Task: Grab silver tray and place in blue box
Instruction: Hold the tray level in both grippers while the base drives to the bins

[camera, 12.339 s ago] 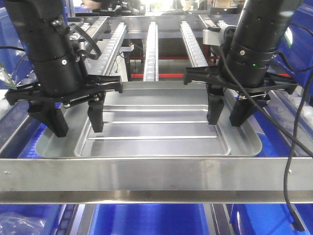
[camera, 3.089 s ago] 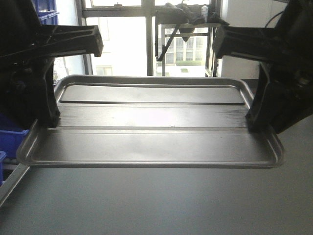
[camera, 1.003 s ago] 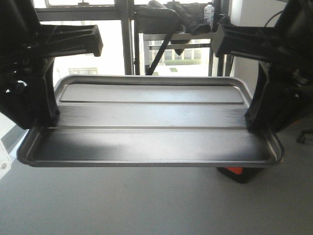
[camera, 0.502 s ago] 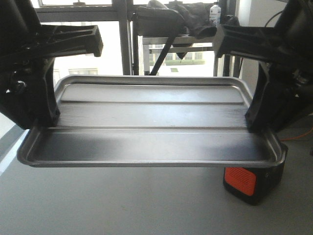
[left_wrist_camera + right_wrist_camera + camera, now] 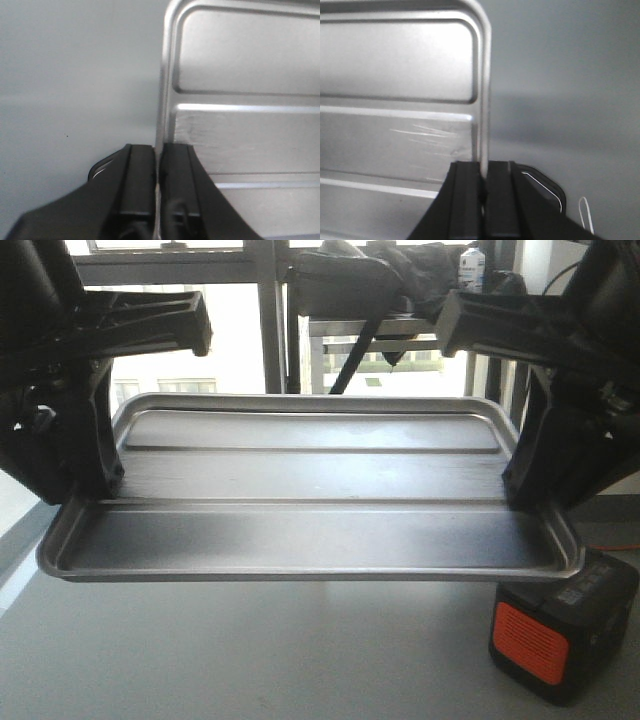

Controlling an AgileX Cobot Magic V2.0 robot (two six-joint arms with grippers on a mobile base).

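Note:
The silver tray (image 5: 310, 490) hangs level in the air between my two grippers, above a grey floor. My left gripper (image 5: 90, 480) is shut on the tray's left rim; in the left wrist view its black fingers (image 5: 140, 185) pinch the flared edge of the tray (image 5: 250, 100). My right gripper (image 5: 535, 485) is shut on the right rim; in the right wrist view its fingers (image 5: 500, 200) clamp the edge of the tray (image 5: 395, 100). The blue box is out of view.
A black box with an orange face (image 5: 560, 630) stands on the floor at lower right, under the tray's right corner. Bright windows (image 5: 230, 350) and a dark chair or frame (image 5: 350, 290) lie beyond the tray. Grey floor (image 5: 250, 650) lies below.
The tray and both grippers keep their pose. The background has slid: the black and orange box has moved right and down, and the window frame has shifted, so the base is turning.

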